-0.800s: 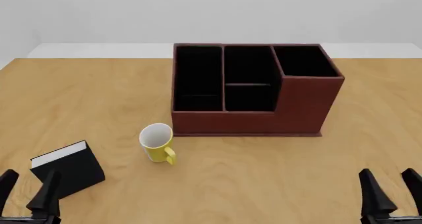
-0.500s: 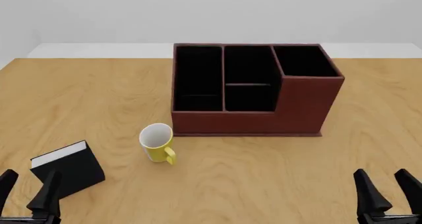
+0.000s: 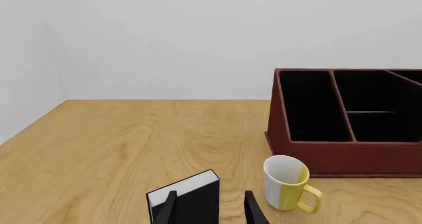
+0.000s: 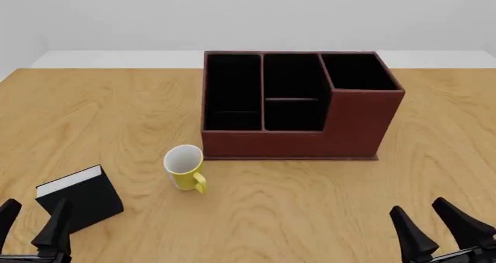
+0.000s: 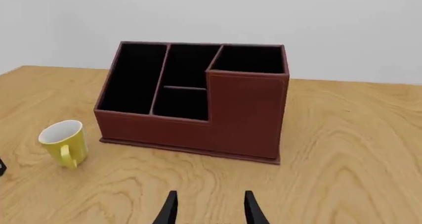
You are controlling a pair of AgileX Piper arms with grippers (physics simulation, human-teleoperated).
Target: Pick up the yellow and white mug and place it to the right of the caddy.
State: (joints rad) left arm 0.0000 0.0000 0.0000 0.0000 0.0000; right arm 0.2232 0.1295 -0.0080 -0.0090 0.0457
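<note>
The yellow and white mug (image 4: 185, 166) stands upright on the wooden table, just off the front left corner of the caddy (image 4: 298, 103), handle toward me. It also shows in the left wrist view (image 3: 288, 183) and right wrist view (image 5: 64, 142). The caddy, dark reddish-brown with black compartments and a taller right section, shows in the wrist views too (image 3: 349, 125) (image 5: 197, 100). My left gripper (image 4: 32, 228) is open and empty at the near left edge. My right gripper (image 4: 434, 227) is open and empty at the near right, far from the mug.
A small black book (image 4: 80, 197) with white page edges lies at the near left, right in front of the left gripper; it also shows in the left wrist view (image 3: 188, 199). Bare wooden table (image 4: 434, 158) extends to the caddy's right.
</note>
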